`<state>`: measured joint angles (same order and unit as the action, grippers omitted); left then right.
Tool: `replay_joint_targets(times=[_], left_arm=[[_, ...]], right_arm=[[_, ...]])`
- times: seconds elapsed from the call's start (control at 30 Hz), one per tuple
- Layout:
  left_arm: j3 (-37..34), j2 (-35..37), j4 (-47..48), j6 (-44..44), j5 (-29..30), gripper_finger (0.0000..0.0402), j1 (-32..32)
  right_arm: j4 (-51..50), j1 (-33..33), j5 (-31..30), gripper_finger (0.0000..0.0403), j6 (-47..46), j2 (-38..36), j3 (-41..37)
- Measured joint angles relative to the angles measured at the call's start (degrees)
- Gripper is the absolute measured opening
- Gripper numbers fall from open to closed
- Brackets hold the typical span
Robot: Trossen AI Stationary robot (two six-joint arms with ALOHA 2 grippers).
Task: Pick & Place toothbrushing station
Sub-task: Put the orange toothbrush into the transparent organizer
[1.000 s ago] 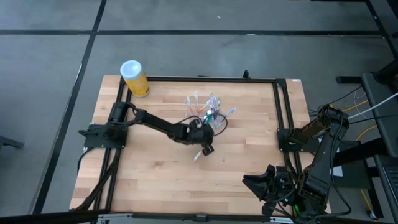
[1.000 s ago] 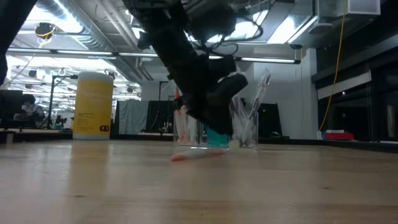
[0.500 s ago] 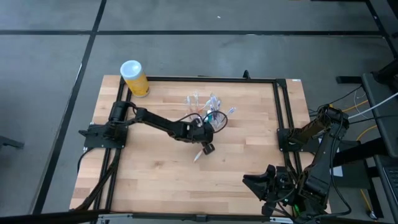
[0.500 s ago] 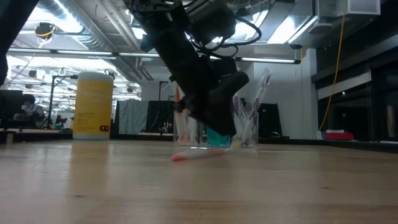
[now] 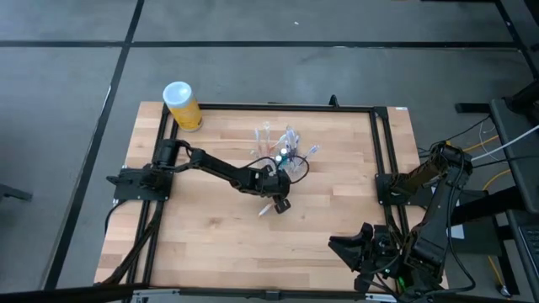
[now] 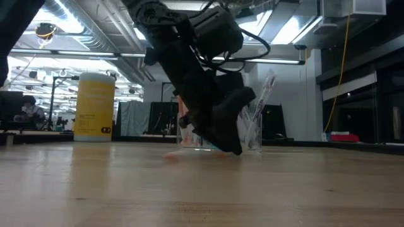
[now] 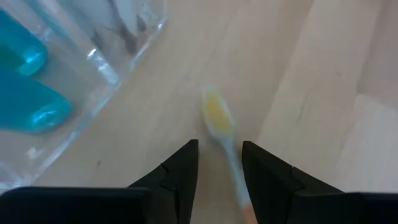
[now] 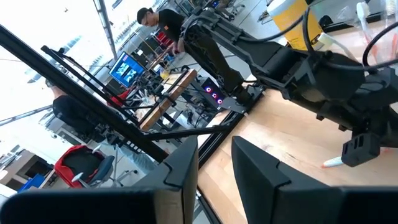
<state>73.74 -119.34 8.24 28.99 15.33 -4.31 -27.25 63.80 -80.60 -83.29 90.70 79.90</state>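
Note:
The clear plastic station (image 5: 282, 145) stands on the wood at mid-table with several toothbrushes upright in it. It also shows in the low view (image 6: 251, 131) and in the left wrist view (image 7: 93, 62). A loose white toothbrush with an orange end (image 5: 264, 209) lies flat on the wood just in front of it. My left gripper (image 5: 279, 202) is open and down at the table, with one finger on each side of this toothbrush's neck (image 7: 229, 149). My right gripper (image 8: 214, 149) is open and empty at the table's near right corner (image 5: 370, 251). My left gripper points down with its fingertips (image 7: 186, 168) at the wood, straddling the lying toothbrush just behind its yellowish head (image 7: 217, 115). The handle runs close along one finger's inner edge (image 7: 239, 186). I cannot tell whether it touches.
A yellow cylinder with a white lid (image 5: 181, 104) stands at the far left corner. Blue items (image 7: 28, 93) sit inside the station close to my left gripper. A black frame (image 5: 379, 151) runs round the table. Bare wood lies at the near side (image 5: 227, 252).
My left gripper has gone down until its fingertips reach the wood, over the lying toothbrush. The toothbrush has shifted a little toward the table's left edge.

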Motion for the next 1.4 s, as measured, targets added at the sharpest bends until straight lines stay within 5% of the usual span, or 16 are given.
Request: replay_joint_targets(times=[0.33,0.8,1.0,1.23,1.4], left_arm=[[0.19,-1.32,0.55,1.77,-0.39,0.0112,-0.03],[0.12,-1.52,4.38,7.58,-0.94,0.0012,-1.4],[0.0,-0.75,4.36,8.35,-3.67,0.0013,-1.41],[-0.57,4.93,6.14,8.46,-7.72,0.0009,-2.09],[-0.33,14.57,4.5,7.84,0.99,0.0008,-3.29]], right_arm=[[-0.2,0.0,-0.02,0.01,-0.26,0.02,0.0],[-0.22,-0.01,-1.49,0.01,-0.21,0.02,0.0],[0.14,-0.01,-1.51,0.01,-0.19,0.02,0.0],[0.23,-0.01,-1.5,0.01,0.32,0.02,0.0],[0.83,0.05,-2.16,0.01,1.5,0.37,0.0]])
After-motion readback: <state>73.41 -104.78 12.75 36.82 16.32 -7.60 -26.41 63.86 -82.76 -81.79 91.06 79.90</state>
